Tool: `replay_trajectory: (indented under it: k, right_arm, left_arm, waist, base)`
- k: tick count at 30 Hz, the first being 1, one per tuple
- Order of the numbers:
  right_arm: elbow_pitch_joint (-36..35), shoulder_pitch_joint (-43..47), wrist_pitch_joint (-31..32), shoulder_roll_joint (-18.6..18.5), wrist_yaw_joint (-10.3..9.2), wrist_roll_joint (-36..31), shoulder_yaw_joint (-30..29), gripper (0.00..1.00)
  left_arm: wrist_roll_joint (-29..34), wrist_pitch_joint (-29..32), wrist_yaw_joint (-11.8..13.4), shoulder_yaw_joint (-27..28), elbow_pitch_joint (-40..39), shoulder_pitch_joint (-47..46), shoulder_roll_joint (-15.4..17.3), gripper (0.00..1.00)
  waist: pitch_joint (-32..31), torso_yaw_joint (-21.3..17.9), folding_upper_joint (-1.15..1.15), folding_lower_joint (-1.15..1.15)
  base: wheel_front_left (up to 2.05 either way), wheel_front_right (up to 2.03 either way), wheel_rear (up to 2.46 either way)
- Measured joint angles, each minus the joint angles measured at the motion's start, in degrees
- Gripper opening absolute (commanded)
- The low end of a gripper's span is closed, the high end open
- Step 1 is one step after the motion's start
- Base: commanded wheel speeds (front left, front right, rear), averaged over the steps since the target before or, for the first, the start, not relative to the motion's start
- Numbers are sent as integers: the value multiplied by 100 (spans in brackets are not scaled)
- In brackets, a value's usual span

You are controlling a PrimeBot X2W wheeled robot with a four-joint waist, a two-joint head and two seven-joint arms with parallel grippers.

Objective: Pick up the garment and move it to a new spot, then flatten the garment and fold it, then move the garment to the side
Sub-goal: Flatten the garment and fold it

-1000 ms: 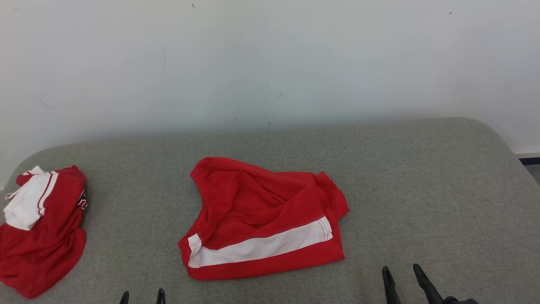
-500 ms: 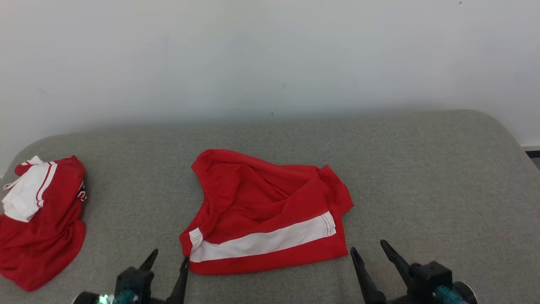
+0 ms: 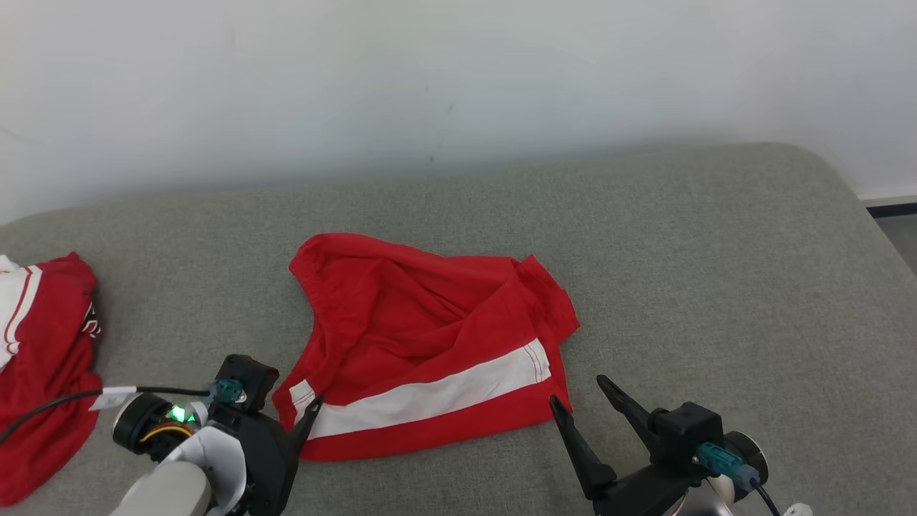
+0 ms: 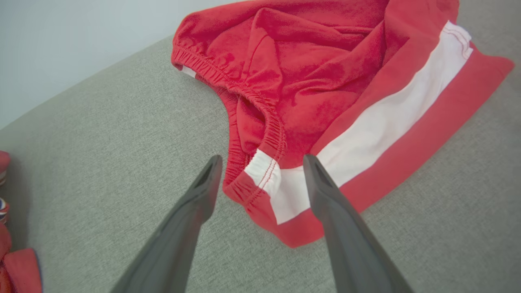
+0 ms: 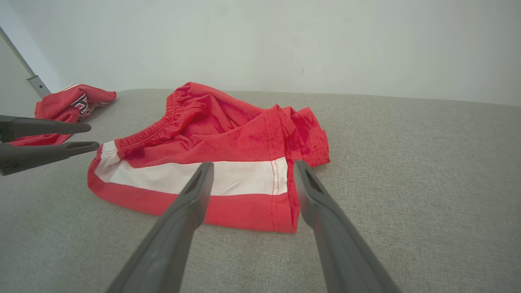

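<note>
Red shorts (image 3: 423, 344) with a white band (image 3: 430, 394) along the near edge lay crumpled near the middle of the grey fabric surface (image 3: 716, 287), in front of a pale wall (image 3: 458, 72). From the head view, a second red and white garment (image 3: 43, 358) sat bunched at the surface's far left edge, well apart from the shorts.

The left end effector (image 4: 262, 158) stood at the shorts' near left corner. In the head view only one of its dark fingers could be made out, its tip right at the red hem, and the other was hidden behind the wrist housing. The left wrist view filled that gap: both fingers were spread apart with nothing between them, framing the corner where the gathered elastic waistband (image 4: 260, 106) met the end of the white band. Whether the tips touched the cloth could not be told.

The right end effector (image 3: 576, 390) was at the near right corner, its fingers likewise spread wide and holding nothing. The head view placed its left tip over the red hem and the other over bare grey fabric. The right wrist view looked low across the surface and showed the stitched side seam and the folded leg opening lying between its fingers. It also caught the left end effector's two fingers side-on at the opposite corner, and the second garment behind them near the wall.
</note>
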Motion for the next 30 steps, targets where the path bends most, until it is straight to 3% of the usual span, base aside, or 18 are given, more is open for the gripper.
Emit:
replay_trajectory:
  k: [3,10,11,14,20,22,23,24,30]
  right_arm:
    - [29,-1,-26,-24,0,36,-25,100]
    - [20,-54,-82,-59,0,37,-65,100]
    - [21,-75,-99,-59,0,37,-69,100]
    - [38,-91,-104,-60,0,37,-74,100]
    - [43,-103,-108,-30,0,25,-122,100]
    - [48,-113,-116,-32,0,25,-123,100]
    - [49,-121,-121,-31,0,25,-112,100]
    - [49,-139,-116,-32,0,24,-102,100]
    - [92,-518,159,-182,0,57,12,100]
  left_arm:
    - [-533,92,0,-565,245,-461,157,100]
    - [-1204,192,-1,-1224,620,-1038,407,100]
    - [-1295,215,-1,-1340,622,-1092,432,90]
    - [-1602,301,-1,-1672,612,-1174,498,47]
    - [-1844,207,-1,-2128,633,-1404,631,31]
    - [-1957,193,-1,-2239,692,-1430,651,20]
    - [-2031,192,-1,-2275,716,-1429,656,5]
    - [-2106,176,-1,-2287,732,-1428,653,0]
    - [-2597,-307,-1,-2036,918,-1409,588,0]
  waist:
    - [158,-84,0,0]
    - [408,-243,0,0]
    - [432,-264,0,1]
    - [469,-310,0,1]
    - [483,-252,0,0]
    - [487,-204,0,0]
    - [488,-182,0,-1]
    - [487,-162,0,-1]
    - [550,-51,0,-1]
  base:
    - [0,0,0]
    - [0,0,0]
    - [0,0,0]
    - [0,0,0]
    - [0,0,0]
    - [0,0,0]
    - [0,0,0]
    - [0,0,0]
    - [0,0,0]
